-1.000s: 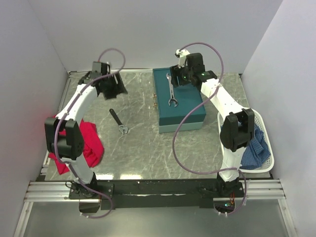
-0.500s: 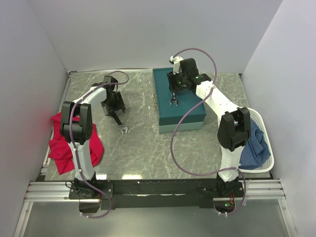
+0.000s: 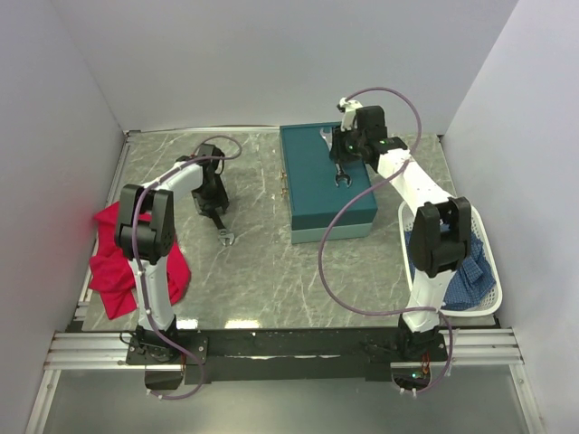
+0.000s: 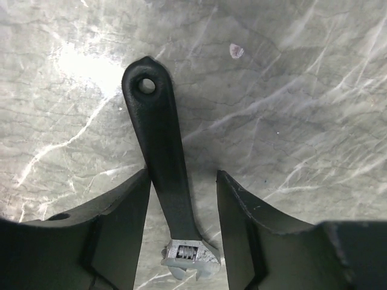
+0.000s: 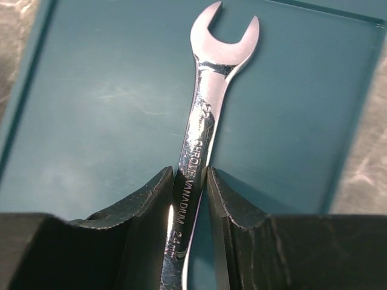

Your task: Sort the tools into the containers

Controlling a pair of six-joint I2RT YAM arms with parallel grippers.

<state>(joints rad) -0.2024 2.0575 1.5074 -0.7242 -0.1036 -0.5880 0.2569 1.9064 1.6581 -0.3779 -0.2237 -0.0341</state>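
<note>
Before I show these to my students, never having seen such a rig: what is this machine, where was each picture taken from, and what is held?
It is two robot arms bolted at the near edge of a table, each ending in a two-finger end effector. The wide picture comes from a camera above and behind them; the two close-ups come from wrist cameras. On the table lie a black wrench, a teal box, a red cloth and a white basket holding blue cloth. The left end effector straddles the black wrench, fingers open. The right end effector pinches a silver wrench over the box's closed lid.
</note>
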